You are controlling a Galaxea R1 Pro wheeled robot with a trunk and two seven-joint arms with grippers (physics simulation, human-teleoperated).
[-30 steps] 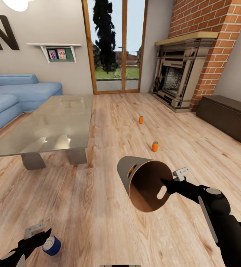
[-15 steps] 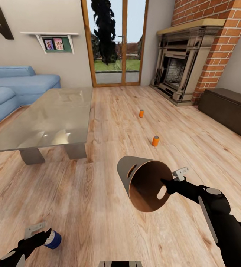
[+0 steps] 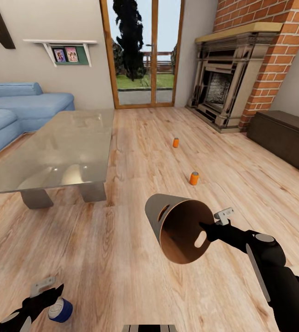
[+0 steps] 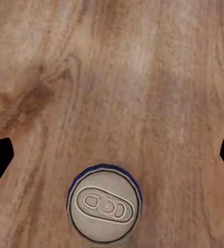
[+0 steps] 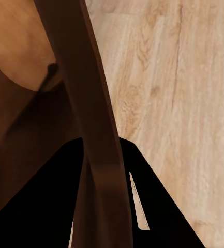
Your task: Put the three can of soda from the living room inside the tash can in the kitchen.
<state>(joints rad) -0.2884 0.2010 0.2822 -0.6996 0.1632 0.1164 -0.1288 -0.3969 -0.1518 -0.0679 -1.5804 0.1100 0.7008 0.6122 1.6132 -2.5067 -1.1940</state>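
To the right of the glass table [image 3: 52, 152], two orange cans [image 3: 194, 178] stand on the floor. Nearer, the right end effector [image 3: 208, 229] clamps the tipped trash can's rim [image 3: 179, 228]; the left end effector [image 3: 52, 297], spread wide, straddles the blue can [image 3: 60, 310].

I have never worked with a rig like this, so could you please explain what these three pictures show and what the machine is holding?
It is a simulated two-armed robot in a living room. The large picture comes from its head camera, looking down over both arms. The other two come from cameras near each wrist.

The right tool is shut on the rim of a grey tapered bin with a brown wooden inside, held tipped in the air; the right wrist view shows that rim up close. The left tool is open around a dark blue soda can with a grey metal top standing on the wood floor. Two orange soda cans stand further off, near the glass-topped low table.
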